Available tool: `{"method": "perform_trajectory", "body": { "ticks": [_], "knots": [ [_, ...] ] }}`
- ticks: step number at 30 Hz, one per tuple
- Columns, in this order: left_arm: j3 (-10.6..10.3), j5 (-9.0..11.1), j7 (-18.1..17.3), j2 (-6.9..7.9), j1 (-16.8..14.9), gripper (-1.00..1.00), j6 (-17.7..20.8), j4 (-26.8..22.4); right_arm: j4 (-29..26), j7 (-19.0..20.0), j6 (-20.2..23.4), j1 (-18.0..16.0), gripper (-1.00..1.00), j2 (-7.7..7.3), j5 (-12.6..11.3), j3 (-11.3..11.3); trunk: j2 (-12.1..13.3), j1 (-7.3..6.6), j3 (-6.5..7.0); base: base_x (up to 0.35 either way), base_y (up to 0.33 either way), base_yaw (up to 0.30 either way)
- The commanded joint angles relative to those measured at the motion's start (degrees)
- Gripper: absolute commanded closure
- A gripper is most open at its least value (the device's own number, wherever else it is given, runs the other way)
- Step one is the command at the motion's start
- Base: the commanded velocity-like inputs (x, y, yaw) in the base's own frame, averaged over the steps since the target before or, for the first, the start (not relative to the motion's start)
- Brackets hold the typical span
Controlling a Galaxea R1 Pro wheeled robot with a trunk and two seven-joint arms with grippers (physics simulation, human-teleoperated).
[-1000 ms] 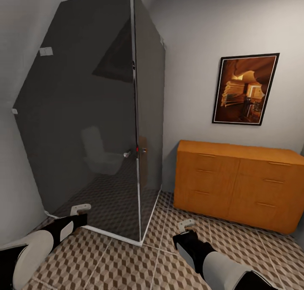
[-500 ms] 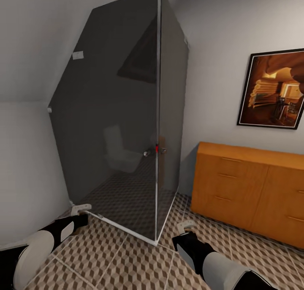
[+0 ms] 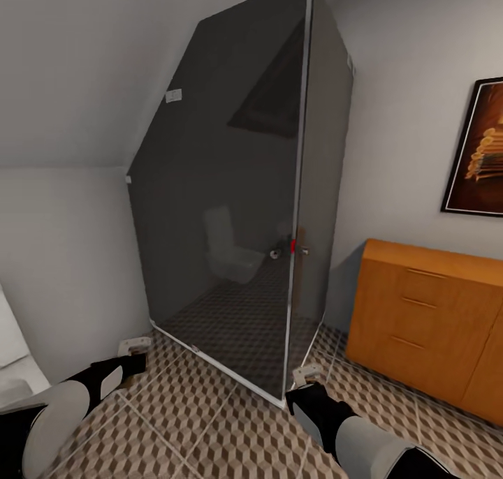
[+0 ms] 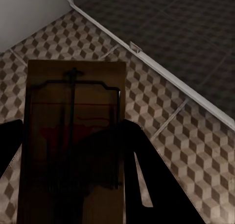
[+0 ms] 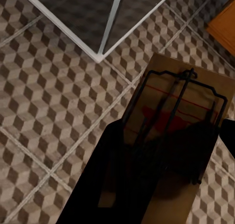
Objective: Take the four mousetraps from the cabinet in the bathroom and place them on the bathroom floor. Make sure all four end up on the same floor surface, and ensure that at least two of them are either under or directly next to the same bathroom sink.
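Panned leftward over the past second: dark glass shower enclosure (image 3: 279,207) now mid-frame, low orange-brown wooden cabinet (image 3: 433,318) pushed out to 3 o'clock. Likely turning away to find the sink. Left hand (image 3: 134,343) at 8 o'clock clamped on a flat tan wooden mousetrap (image 4: 73,136), dark wire spring on top; right hand (image 3: 306,374) at 5 o'clock gripping a second mousetrap (image 5: 186,111), both above cube-patterned bathroom floor (image 3: 209,430).

Bathroom floor (image 3: 209,430): brown, beige and white cube-pattern tiles, pale grout. Cabinet (image 3: 426,318): orange-brown wood. Shower enclosure (image 3: 244,207): dark grey glass. Mousetraps (image 4: 73,140) (image 5: 183,136): tan boards, dark wire, red markings.
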Motion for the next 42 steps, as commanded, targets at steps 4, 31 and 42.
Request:
{"method": "perform_trajectory", "body": {
  "ticks": [4, 31, 42],
  "knots": [
    [0.39, -0.14, -0.21, 0.01, -0.04, 1.00, 0.25, -0.03, -0.12, -0.34, 0.35, -0.05, 1.00, -0.03, -0.45, 0.49, -0.04, 0.00, -0.07, 0.000, 0.000, 0.193],
    [0.40, -0.05, -0.21, 0.10, -0.04, 1.00, 0.28, -0.03, -0.12, -0.86, 0.29, -0.02, 1.00, -0.03, -0.43, 0.45, -0.04, 0.00, -0.07, 0.000, 0.000, 0.215],
    [0.41, -0.05, -0.21, 0.10, -0.04, 1.00, 0.25, -0.03, -0.12, -0.97, 0.26, -0.06, 1.00, -0.03, -0.41, 0.45, -0.04, 0.00, -0.07, 0.000, 0.000, 0.300]
  ]
}}
